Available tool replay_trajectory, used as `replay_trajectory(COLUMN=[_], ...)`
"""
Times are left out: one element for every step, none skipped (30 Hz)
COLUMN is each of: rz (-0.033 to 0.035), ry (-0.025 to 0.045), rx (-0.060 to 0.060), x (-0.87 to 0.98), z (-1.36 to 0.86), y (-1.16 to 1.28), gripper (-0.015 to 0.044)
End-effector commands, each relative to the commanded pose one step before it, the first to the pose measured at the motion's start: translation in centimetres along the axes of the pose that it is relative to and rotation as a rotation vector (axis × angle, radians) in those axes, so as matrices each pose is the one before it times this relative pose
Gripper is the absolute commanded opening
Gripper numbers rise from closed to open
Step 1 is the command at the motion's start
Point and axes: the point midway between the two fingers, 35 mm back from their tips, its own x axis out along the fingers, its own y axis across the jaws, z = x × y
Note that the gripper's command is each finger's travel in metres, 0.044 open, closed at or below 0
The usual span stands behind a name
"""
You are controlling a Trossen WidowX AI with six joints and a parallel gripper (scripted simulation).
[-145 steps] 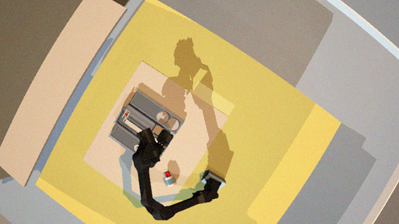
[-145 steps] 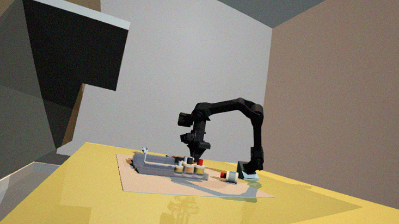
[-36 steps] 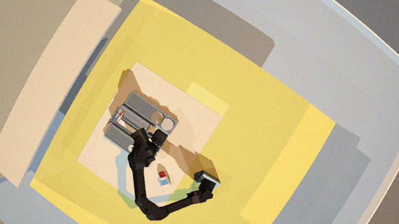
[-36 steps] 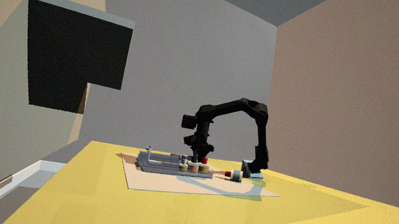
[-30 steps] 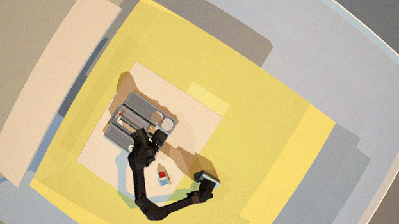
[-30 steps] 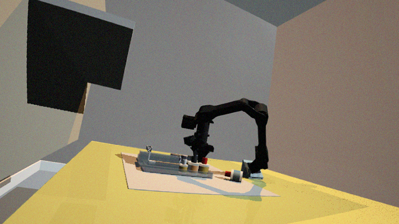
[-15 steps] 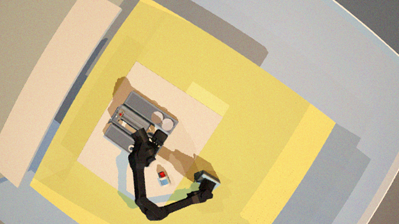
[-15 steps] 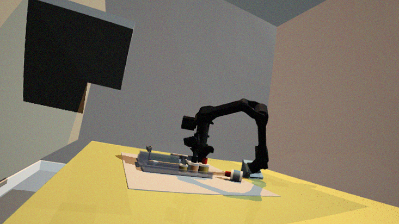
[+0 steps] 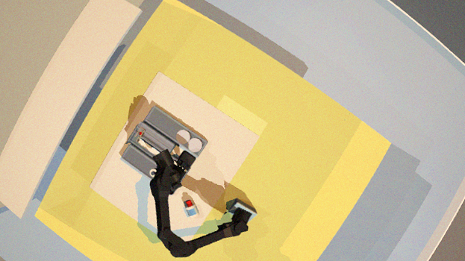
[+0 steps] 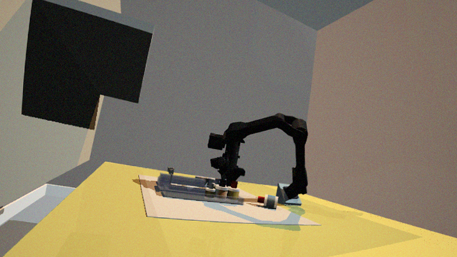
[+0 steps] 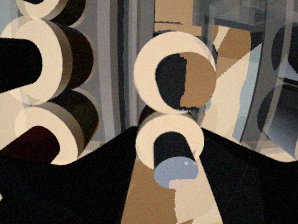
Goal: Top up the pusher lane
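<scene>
My gripper (image 10: 222, 184) (image 11: 166, 132) is shut on a jar (image 11: 144, 140) with a cream top and a dark, blue-tipped knob. It is low over the front of the middle, sprung lane; the arm hides it in the top view. Directly behind the held jar is the lane jar (image 11: 142, 72), with a cream rim and a half-shadowed top; the two tops look touching or nearly so. Whether the held jar's base stands on the floor or clears the front stop is hidden. The pusher plate is hard to make out. A loose red-knobbed jar (image 9: 191, 210) (image 10: 271, 201) lies on its side.
The three-lane tray (image 9: 163, 118) (image 10: 185, 195) stands on a cream mat (image 9: 113, 181) (image 10: 171, 209). Several jars, one with a dark red knob (image 11: 37, 145), stand in the lane at the wrist view's left. Two pale-topped jars (image 9: 183, 136) (image 9: 195, 145) stand in the opposite lane. Clear walls flank the gripper.
</scene>
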Motion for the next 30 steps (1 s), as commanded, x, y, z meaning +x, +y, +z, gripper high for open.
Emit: replay_trajectory(rz=[0.00733, 0.0, 0.0, 0.0, 0.0, 0.0, 0.0, 0.0, 0.0, 0.0, 0.0, 0.0, 0.0, 0.0, 0.0, 0.0, 0.0, 0.0, 0.0, 0.0, 0.0, 0.0, 0.0, 0.0, 0.0, 0.0, 0.0, 0.0, 0.0, 0.0], ry=[-0.0092, 0.00001, 0.00001, 0.00001, 0.00001, 0.00001, 0.00001, 0.00001, 0.00001, 0.00001, 0.00001, 0.00001, 0.00001, 0.00001, 0.00001, 0.00001, 0.00001, 0.00001, 0.00001, 0.00001, 0.00001, 0.00001, 0.00001, 0.00001, 0.00001, 0.00001, 0.00001, 0.00001, 0.00001, 0.00001], rx=[-0.0012, 0.0, 0.0, 0.0, 0.0, 0.0, 0.0, 0.0, 0.0, 0.0, 0.0, 0.0, 0.0, 0.0, 0.0, 0.0, 0.0, 0.0, 0.0, 0.0, 0.0, 0.0, 0.0, 0.0, 0.0, 0.0, 0.0, 0.0, 0.0, 0.0], x=[0.019, 0.0, 0.0, 0.0, 0.0, 0.0, 0.0, 0.0, 0.0, 0.0, 0.0, 0.0, 0.0, 0.0, 0.0, 0.0, 0.0, 0.0, 0.0, 0.0, 0.0, 0.0, 0.0, 0.0, 0.0, 0.0, 0.0, 0.0, 0.0, 0.0], z=[0.131, -0.017, -0.017, -0.017, -0.017, -0.017, -0.017, -0.017, -0.017, -0.017, -0.017, -0.017, -0.017, -0.017, -0.017, -0.017, -0.017, -0.017, -0.017, -0.017, -0.017, -0.017, -0.017, -0.017, -0.017, -0.017, -0.017, -0.017, -0.017, -0.017], y=[0.136, 0.0, 0.0, 0.0, 0.0, 0.0, 0.0, 0.0, 0.0, 0.0, 0.0, 0.0, 0.0, 0.0, 0.0, 0.0, 0.0, 0.0, 0.0, 0.0, 0.0, 0.0, 0.0, 0.0, 0.0, 0.0, 0.0, 0.0, 0.0, 0.0], gripper=[0.0, 0.0, 0.0, 0.0, 0.0, 0.0, 0.0, 0.0, 0.0, 0.0, 0.0, 0.0, 0.0, 0.0, 0.0, 0.0, 0.0, 0.0, 0.0, 0.0, 0.0, 0.0, 0.0, 0.0, 0.0, 0.0, 0.0, 0.0, 0.0, 0.0])
